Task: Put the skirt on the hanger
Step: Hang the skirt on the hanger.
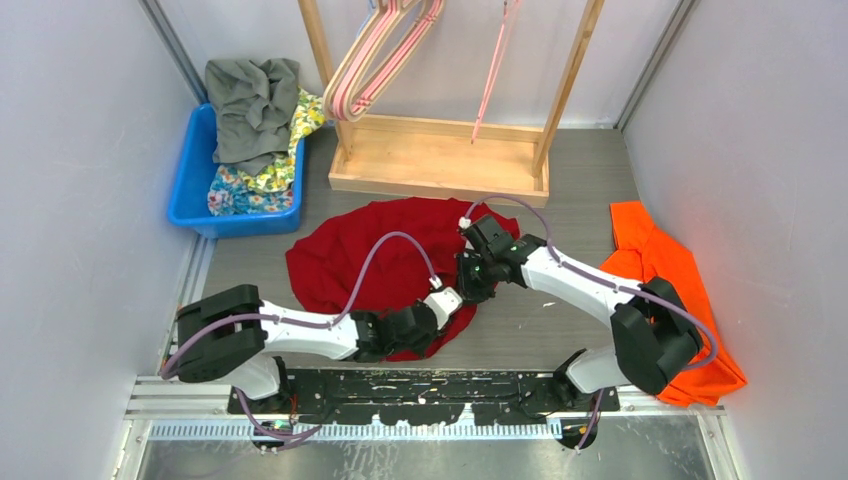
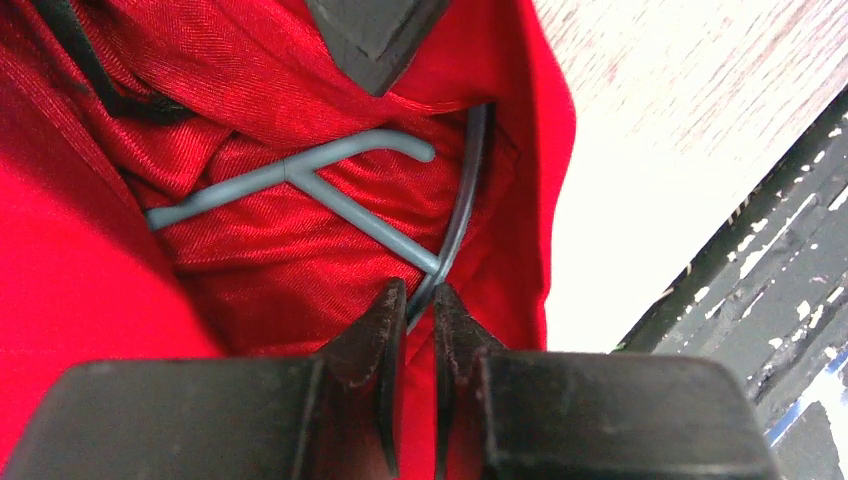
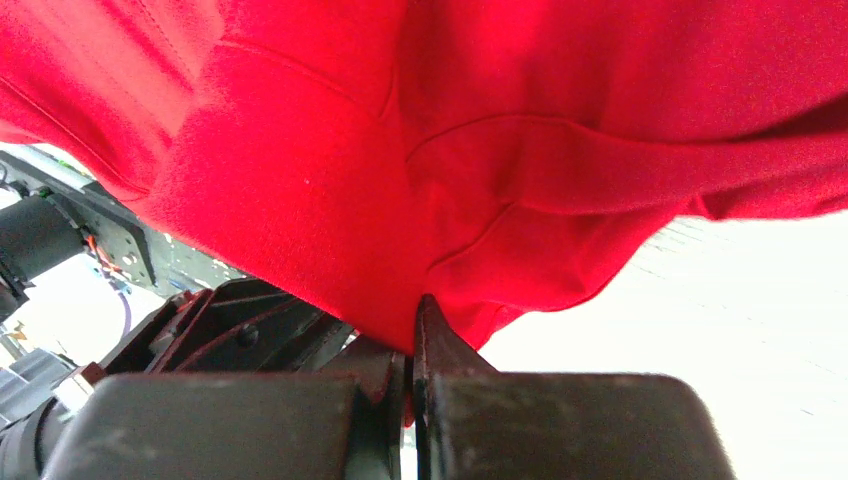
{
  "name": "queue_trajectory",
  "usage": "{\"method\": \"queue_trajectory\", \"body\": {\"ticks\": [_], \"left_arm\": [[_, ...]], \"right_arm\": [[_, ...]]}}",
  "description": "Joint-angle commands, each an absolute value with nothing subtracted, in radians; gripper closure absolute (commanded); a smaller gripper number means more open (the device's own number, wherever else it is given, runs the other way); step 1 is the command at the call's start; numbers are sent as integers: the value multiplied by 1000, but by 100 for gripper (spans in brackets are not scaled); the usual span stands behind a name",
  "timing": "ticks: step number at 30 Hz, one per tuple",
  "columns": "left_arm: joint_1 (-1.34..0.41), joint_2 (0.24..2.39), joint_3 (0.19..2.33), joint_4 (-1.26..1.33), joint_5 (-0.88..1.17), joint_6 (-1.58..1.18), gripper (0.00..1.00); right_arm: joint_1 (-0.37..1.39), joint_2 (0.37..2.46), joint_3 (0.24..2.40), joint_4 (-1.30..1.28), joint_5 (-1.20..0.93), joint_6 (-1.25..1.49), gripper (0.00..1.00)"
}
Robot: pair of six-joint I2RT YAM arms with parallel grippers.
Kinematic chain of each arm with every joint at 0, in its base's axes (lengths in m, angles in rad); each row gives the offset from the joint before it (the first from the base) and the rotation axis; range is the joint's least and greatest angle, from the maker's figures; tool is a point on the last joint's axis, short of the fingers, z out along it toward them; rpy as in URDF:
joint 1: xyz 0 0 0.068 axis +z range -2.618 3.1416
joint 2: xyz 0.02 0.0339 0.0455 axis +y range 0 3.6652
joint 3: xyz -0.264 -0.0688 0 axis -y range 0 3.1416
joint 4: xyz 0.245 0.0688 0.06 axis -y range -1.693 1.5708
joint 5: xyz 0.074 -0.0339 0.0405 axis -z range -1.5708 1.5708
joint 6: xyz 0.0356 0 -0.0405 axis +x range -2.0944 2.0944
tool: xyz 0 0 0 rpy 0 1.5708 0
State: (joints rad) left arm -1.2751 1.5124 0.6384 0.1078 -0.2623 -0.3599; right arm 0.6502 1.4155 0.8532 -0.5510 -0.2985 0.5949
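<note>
Saw left gripper [image 2: 418, 300] nearest the lens, jaws nearly together with dark wire of hanger [image 2: 300, 175] running between them; read that as clamped on hanger near base of hook. Noted grey hanger arms forking just ahead of those fingertips, bedded in folds of red skirt [image 2: 90, 300], cloth bunched to both sides and beyond. Saw right gripper [image 3: 412, 320] pinched shut on a low fold of skirt, fabric draped above and ahead of its fingers. From top view, placed both grippers close together, right just beyond left, over near edge of skirt, with rest of skirt spread on table [image 1: 580, 200] past them. Logged wooden rack [image 1: 440, 170], blue bin [image 1: 185, 190] and orange cloth [image 1: 660, 260] well apart from both hands. Judged step as working skirt waist over hanger arm, not yet seated: hanger only partly wrapped, no clean waistband line visible. Could not tell waistband from hem in pinched fold. For a good result, should hold left clamp firm to stop wire spinning, draw cloth with right in short pulls along hanger arm rather than across it, lift slightly to free fabric from table, and pinch one layer only.
</note>
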Motion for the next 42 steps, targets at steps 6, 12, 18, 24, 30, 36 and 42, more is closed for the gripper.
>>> {"method": "queue_trajectory", "body": {"ticks": [6, 12, 18, 24, 30, 36, 42], "left_arm": [[-1270, 1492, 698, 83, -405, -365, 99], [-1224, 1523, 712, 83, -472, -390, 100], [-1179, 1474, 685, 119, -548, -409, 100], [-1138, 1518, 688, 142, -546, -440, 99], [-1137, 1509, 682, 150, -560, -473, 89], [-1148, 1430, 730, 68, -404, -471, 71], [-1176, 1355, 784, -69, -359, -485, 66]], "right_arm": [[644, 1299, 930, -623, -317, 578, 99], [644, 1281, 952, -644, -316, 584, 99], [644, 1273, 939, -634, -328, 595, 99], [646, 1258, 967, -650, -324, 598, 99], [646, 1223, 970, -673, -317, 600, 99], [646, 1159, 930, -697, -292, 601, 99], [646, 1103, 894, -713, -274, 610, 99]]}}
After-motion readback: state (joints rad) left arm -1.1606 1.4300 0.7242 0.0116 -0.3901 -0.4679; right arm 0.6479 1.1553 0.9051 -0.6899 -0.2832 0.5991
